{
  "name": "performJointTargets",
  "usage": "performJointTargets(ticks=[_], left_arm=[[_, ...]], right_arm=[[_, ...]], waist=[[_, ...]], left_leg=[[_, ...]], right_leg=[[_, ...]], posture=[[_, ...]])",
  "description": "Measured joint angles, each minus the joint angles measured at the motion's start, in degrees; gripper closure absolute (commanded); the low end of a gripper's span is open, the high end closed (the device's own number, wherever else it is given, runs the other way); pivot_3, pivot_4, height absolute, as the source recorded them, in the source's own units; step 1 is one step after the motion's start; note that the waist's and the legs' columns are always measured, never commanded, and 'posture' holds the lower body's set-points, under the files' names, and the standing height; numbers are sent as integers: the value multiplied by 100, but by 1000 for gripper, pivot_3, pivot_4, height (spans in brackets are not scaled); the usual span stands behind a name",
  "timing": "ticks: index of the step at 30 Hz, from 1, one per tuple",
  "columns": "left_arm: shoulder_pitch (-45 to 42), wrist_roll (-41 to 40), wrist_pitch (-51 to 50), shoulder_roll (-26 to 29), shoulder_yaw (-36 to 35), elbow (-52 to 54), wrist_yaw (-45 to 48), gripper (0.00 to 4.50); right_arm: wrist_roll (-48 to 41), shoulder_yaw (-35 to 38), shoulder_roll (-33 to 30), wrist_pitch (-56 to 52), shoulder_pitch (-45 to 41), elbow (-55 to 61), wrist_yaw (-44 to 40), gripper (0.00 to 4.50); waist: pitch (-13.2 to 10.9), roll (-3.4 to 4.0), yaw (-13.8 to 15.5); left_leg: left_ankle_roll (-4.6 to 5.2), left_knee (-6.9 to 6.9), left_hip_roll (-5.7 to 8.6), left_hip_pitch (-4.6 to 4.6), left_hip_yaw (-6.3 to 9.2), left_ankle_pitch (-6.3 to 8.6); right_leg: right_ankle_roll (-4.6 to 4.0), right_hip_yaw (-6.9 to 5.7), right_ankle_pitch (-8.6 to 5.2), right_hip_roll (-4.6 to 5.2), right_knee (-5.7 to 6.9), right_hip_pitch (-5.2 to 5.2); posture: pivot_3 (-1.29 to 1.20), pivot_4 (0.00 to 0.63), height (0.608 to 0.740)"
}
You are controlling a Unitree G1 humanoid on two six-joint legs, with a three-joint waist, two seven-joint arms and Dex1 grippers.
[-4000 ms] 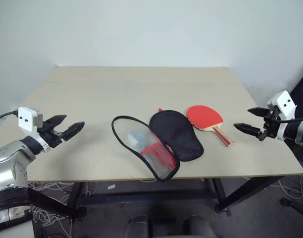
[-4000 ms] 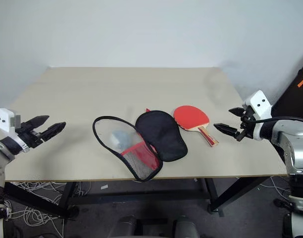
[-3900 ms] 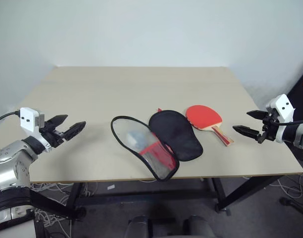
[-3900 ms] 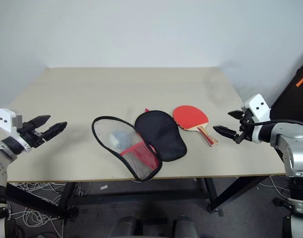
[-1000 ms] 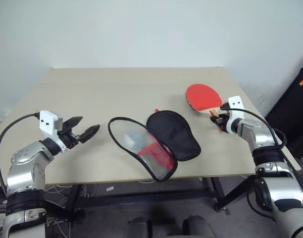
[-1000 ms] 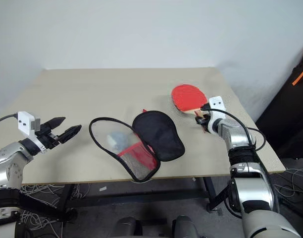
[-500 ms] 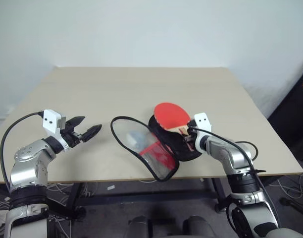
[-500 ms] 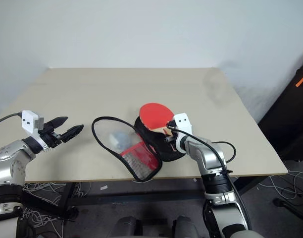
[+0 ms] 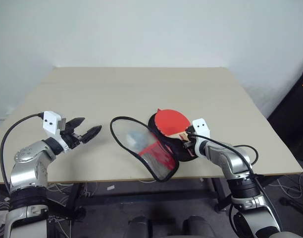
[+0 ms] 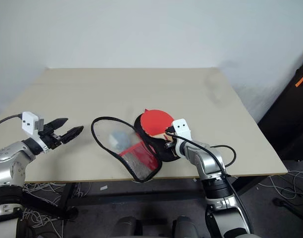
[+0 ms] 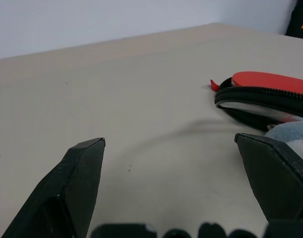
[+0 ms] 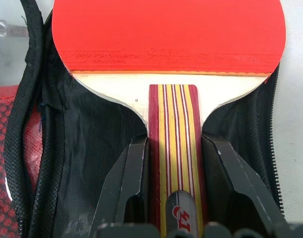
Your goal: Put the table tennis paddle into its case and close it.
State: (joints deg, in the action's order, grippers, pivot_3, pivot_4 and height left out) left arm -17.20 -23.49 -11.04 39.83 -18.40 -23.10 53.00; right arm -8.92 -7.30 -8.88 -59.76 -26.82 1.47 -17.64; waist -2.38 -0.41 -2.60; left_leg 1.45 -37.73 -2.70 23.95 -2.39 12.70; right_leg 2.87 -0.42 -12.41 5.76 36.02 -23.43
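Paddle (image 12: 167, 34) in right end effector (image 12: 174, 166)

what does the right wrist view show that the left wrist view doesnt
Right wrist view: the right gripper shut on the striped handle of the table tennis paddle, held over the case's black lining. Left wrist view: the open left gripper over bare table, plus a pale blue-grey wad inside the case. Both: the paddle's red rubber and the case's zipper edge.

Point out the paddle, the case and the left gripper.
paddle (image 12: 166, 34), right wrist view, on the red rubber face.
case (image 9: 151, 157), left eye view, on the clear panel of the open flap.
left gripper (image 9: 87, 127), left eye view, between its open fingers.
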Motion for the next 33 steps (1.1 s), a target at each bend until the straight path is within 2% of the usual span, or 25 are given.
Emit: performJointTargets(ticks=[14,33], left_arm=[[7,0,0,-22,0,0,-46,0],[7,-1,0,-23,-2,0,-90,0]], right_arm=[[122,-494,87,252,-219,-260,-3,3393],[230,-580,-72,447,-298,-516,-56,3393]], waist=[[0,0,6],[0,-1,3]], left_leg=[[0,1,-3,1,1,0],[-2,2,-3,1,0,1]], right_leg=[[0,-3,0,0,-3,-1],[0,-4,0,0,-4,-1]], posture=[[0,0,740],[0,0,740]])
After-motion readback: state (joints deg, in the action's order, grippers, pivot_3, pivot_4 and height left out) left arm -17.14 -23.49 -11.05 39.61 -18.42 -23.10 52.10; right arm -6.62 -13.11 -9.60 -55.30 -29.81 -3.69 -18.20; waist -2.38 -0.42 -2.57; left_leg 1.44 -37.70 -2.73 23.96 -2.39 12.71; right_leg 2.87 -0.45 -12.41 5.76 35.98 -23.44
